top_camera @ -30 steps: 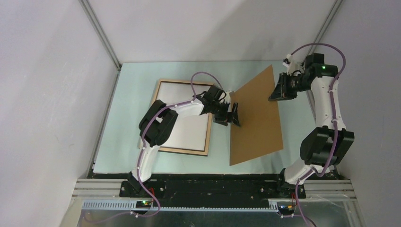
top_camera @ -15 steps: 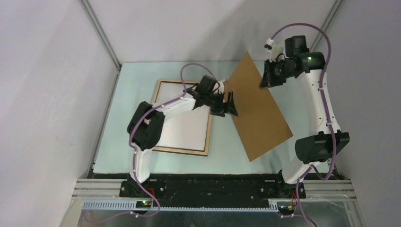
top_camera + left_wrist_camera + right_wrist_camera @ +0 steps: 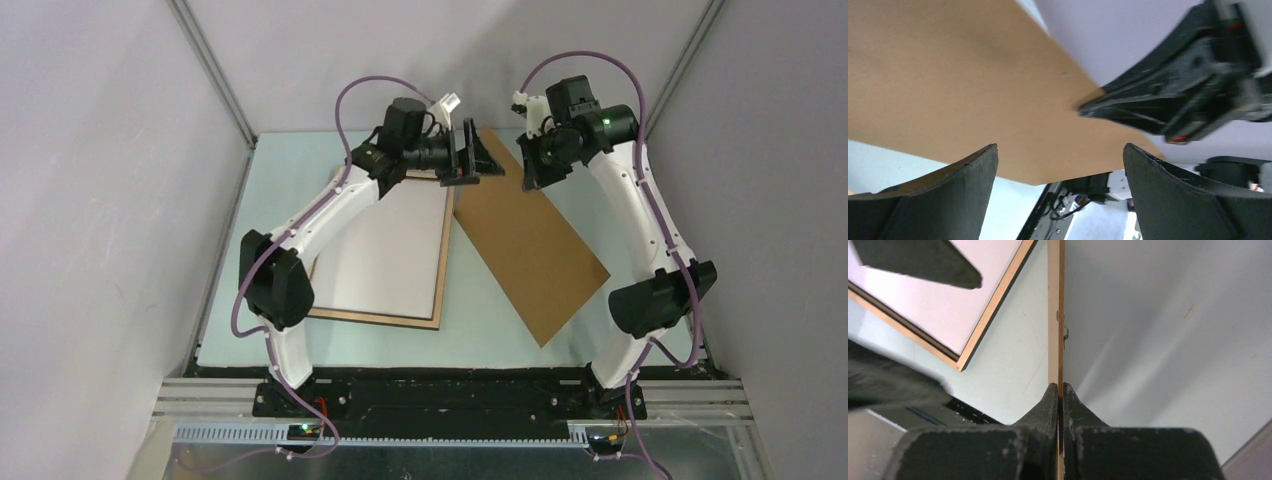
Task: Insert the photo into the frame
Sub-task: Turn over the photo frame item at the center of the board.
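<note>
— Where is the glossy rectangular photo (image 3: 390, 250)?

— It lies with its plain white back up, inside the thin rectangular picture frame (image 3: 375, 318). The frame rests light-wood side up on the left half of the pale green tabletop (image 3: 480, 335).

— And your right gripper (image 3: 1059, 387)?

— It is clamped tight on the far edge of the flat brown backing board (image 3: 540, 260), just right of the frame. The board slopes down from my grip toward its near right corner. I cannot tell whether that corner touches the table.

— And your left gripper (image 3: 1059, 150)?

— It hovers at the far end of the scene with its fingers spread wide and nothing between them, close to the board's far left corner and facing my right gripper
</note>
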